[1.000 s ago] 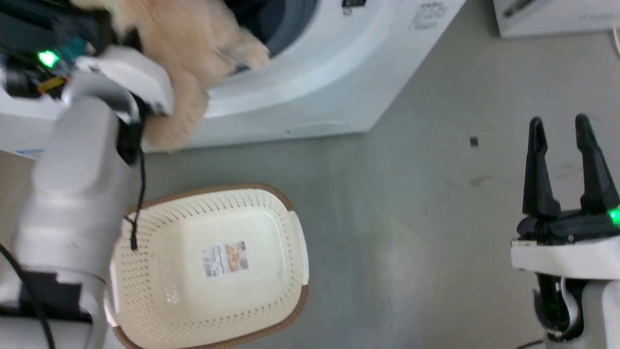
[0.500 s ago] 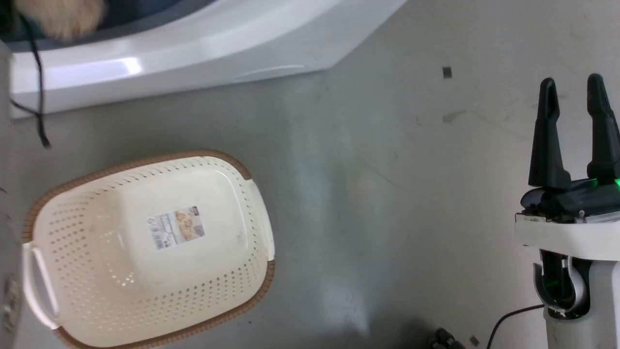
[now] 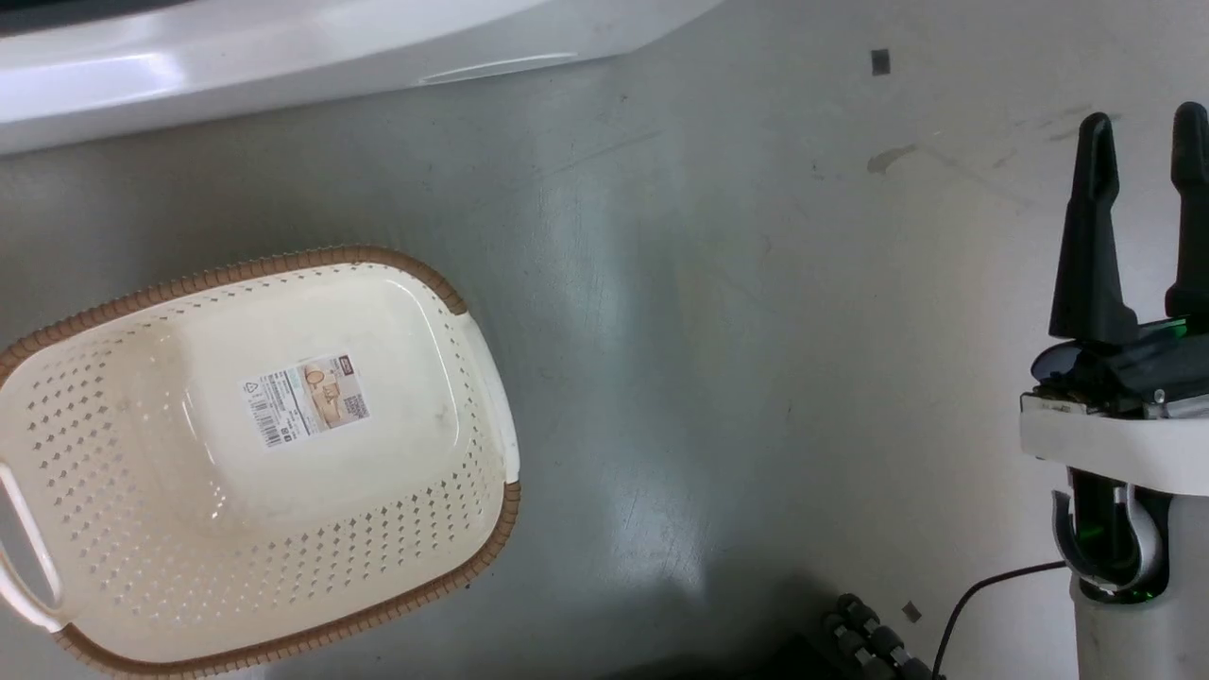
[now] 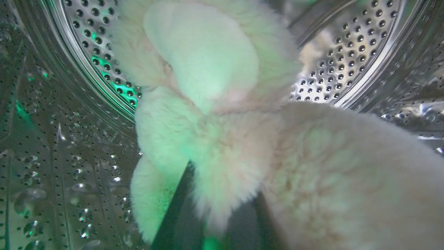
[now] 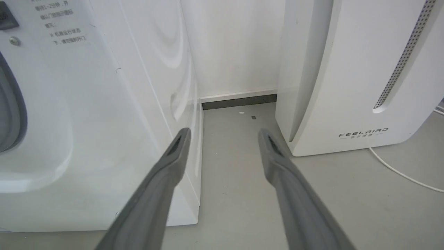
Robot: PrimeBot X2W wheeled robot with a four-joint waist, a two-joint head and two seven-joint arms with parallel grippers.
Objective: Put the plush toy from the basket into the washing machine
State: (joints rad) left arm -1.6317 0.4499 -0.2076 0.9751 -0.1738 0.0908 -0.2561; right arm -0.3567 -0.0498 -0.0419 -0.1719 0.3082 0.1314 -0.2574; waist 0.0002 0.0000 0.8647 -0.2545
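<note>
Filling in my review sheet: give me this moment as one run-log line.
phase: placing | plush toy: inside washing machine drum, fur between left fingers | basket: empty | right fingers: apart, holding nothing

The basket (image 3: 416, 510) sits on the floor (image 3: 708, 331) in front of the washing machine (image 3: 283, 57), with the right tool (image 3: 1138, 142) well to its right. The plush toy (image 4: 225, 121) lies inside the drum (image 4: 347, 52), partly between the left tool's (image 4: 223, 187) fingers. Right of the machine stands another appliance (image 5: 347, 86), with floor between them.

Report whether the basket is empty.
Empty. The basket shows its bare bottom and label; the plush toy is inside the washing machine.
</note>
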